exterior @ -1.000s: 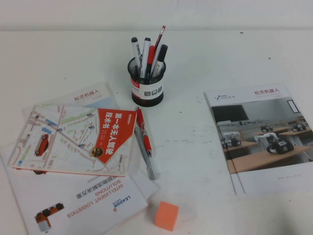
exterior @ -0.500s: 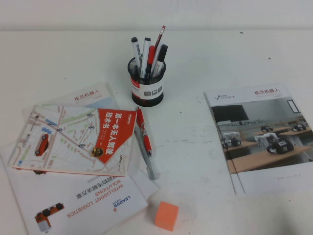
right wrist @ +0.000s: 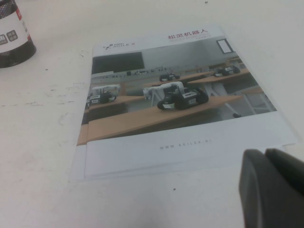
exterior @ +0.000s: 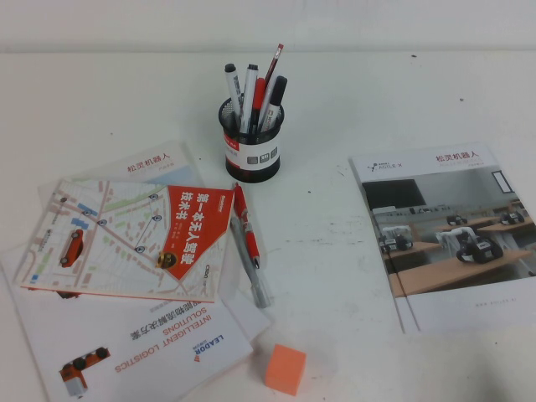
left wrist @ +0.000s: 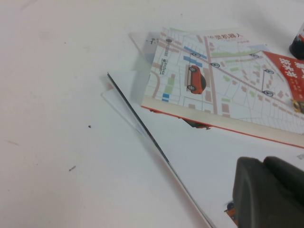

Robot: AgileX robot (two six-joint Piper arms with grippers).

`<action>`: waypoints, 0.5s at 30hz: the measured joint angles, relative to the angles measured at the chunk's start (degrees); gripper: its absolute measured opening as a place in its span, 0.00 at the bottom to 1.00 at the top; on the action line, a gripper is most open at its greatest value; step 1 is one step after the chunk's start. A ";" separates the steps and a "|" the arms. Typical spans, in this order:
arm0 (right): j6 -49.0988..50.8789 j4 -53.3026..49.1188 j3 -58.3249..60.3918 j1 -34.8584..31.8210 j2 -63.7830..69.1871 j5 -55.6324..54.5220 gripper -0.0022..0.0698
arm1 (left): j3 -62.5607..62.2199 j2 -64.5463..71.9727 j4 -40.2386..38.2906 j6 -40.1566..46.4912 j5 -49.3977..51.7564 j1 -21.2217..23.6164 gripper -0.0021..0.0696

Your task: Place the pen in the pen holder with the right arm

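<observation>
My right claw sits closed over the robot brochure, left claw by the map booklet looks closed too — slim red plastic pen lies on the white surface near the black wire-mesh pen holder.

From up high I get soft, even, fairly bright light on the white table; the pen holder casts only a faint shadow at its base — no hard edges anywhere. Near the pen holder the focus is decent, though the whole frame looks slightly grainy; the brochure to its right shows no glare. My right wrist picture is dimmer and warmer; the right gripper is a dark, blurred mass, like the left gripper.
</observation>
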 joint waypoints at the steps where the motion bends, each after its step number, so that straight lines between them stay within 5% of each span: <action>1: 0.00 0.00 0.00 0.00 0.00 0.00 0.00 | 0.00 0.00 -0.13 0.00 0.00 0.00 0.03; 15: 0.00 0.00 0.00 0.00 0.00 0.00 0.00 | 0.00 0.00 -0.34 0.00 0.00 0.00 0.03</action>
